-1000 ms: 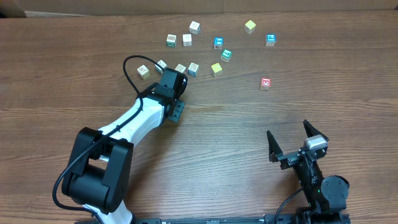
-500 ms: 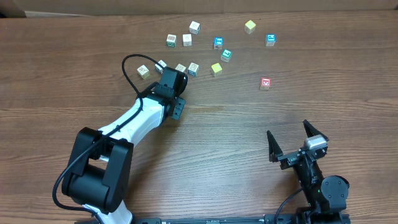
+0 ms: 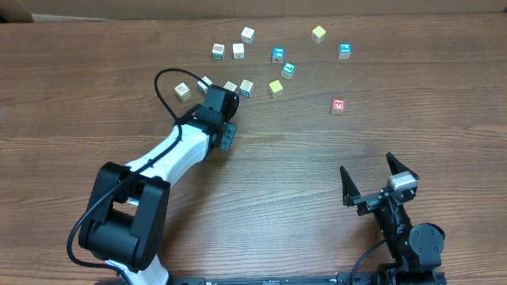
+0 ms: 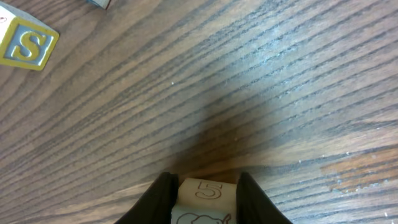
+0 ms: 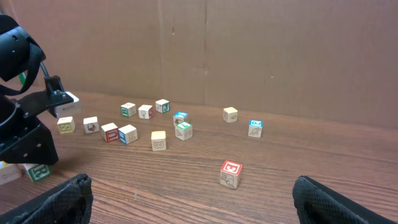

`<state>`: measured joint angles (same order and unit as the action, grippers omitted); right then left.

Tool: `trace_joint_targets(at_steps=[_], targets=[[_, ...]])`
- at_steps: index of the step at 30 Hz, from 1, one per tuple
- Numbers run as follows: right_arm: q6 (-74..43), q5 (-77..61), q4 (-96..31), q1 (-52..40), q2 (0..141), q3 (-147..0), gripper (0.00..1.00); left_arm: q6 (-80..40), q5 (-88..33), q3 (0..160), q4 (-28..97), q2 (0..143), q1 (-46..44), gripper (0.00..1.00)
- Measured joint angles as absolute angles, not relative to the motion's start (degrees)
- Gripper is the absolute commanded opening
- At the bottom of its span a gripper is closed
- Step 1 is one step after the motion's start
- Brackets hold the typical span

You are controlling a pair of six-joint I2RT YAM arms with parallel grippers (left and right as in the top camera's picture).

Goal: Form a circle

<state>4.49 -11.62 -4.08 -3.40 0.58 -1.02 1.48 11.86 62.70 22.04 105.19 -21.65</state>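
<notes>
Tabletop (image 3: 317,158): wood grain, with a cardboard wall (image 5: 249,50) along the far edge. All cubes sit in the far half. The near middle is bare wood, as is the wide band between the cubes and the right hand (image 3: 367,166), and the left side past the arm is bare too.

Right hand: near-right corner, fingers spread wide, nothing between them.

Left hand (image 4: 205,179): reached out to the far left-centre, pinching the held cube (image 4: 208,191) on both sides.

Circle (image 3: 246,87): not closed. It is only a loose curved row just ahead of the left hand, with the yellow cube (image 3: 276,88) at its right end and pale printed cubes running left from it, small gaps between them.

Overhead count is 13 cubes: 7 pale wood, 2 yellow, 2 blue-topped, 1 teal, 1 red (image 3: 338,105). The red one sits alone, well apart to the right. The arm hides more; the right wrist view shows two extra cubes (image 5: 38,172) low beside the arm.

Writing: "5" on the held cube, "S" on a yellow-bordered cube (image 4: 25,43). Other prints are too small to read. No brands seen.
</notes>
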Motion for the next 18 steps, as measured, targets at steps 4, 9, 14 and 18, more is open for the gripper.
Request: trace_joint_targets(at_steps=[4, 9, 14, 18], targets=[[4.5, -11.6, -4.1, -3.4, 0.6, -1.0, 1.00, 1.4, 11.8, 62.7, 20.6, 105.2, -21.6, 0.19], [4.5, -11.6, -4.1, -3.4, 0.6, -1.0, 1.00, 0.6, 11.8, 62.7, 19.1, 105.2, -21.6, 0.17], [4.5, -11.6, -4.1, -3.4, 0.6, -1.0, 1.00, 0.1, 11.9, 62.6, 19.0, 105.2, -21.6, 0.15], [4.5, -11.6, -4.1, -3.4, 0.6, -1.0, 1.00, -0.2, 11.8, 62.6, 19.0, 105.2, -21.6, 0.25]])
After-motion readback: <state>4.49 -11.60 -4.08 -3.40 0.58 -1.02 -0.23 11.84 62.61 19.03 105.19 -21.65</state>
